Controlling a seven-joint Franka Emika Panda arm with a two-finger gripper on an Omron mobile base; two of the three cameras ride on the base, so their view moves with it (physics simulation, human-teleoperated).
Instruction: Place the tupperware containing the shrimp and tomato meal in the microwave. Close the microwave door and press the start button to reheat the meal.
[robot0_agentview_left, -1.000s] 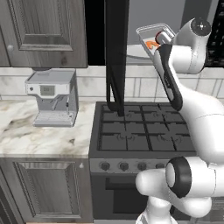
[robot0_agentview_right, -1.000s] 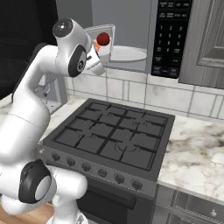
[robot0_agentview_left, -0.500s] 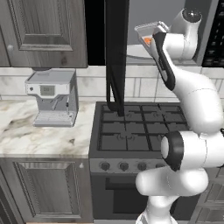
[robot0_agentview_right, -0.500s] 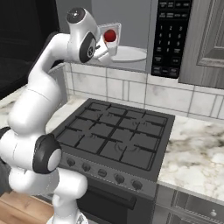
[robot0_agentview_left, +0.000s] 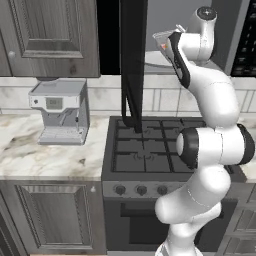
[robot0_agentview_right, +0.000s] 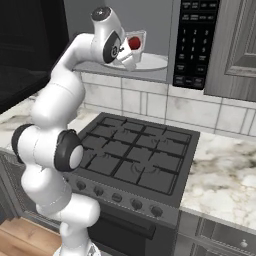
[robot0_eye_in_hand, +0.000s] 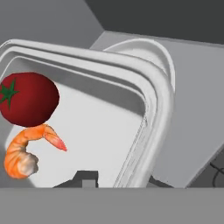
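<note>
At the top centre of the right base view, the white arm's two-finger gripper (robot0_agentview_right: 131, 56) pinches the rim of the clear greyish plastic tupperware (robot0_agentview_right: 137, 42), held tilted inside the open black built-in microwave (robot0_agentview_right: 192, 45) above its round white turntable plate (robot0_agentview_right: 152, 62). In the hand view the round red tomato (robot0_eye_in_hand: 28, 99) sits at left centre of the container, with an orange shrimp (robot0_eye_in_hand: 26, 149) just below it. The wide black microwave door (robot0_agentview_left: 133, 60) stands swung open at upper centre of the left base view.

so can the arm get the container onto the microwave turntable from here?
Probably yes. The door stands swung wide open, the gripper already holds the container at the microwave opening, and the turntable just beyond looks bare.
</note>
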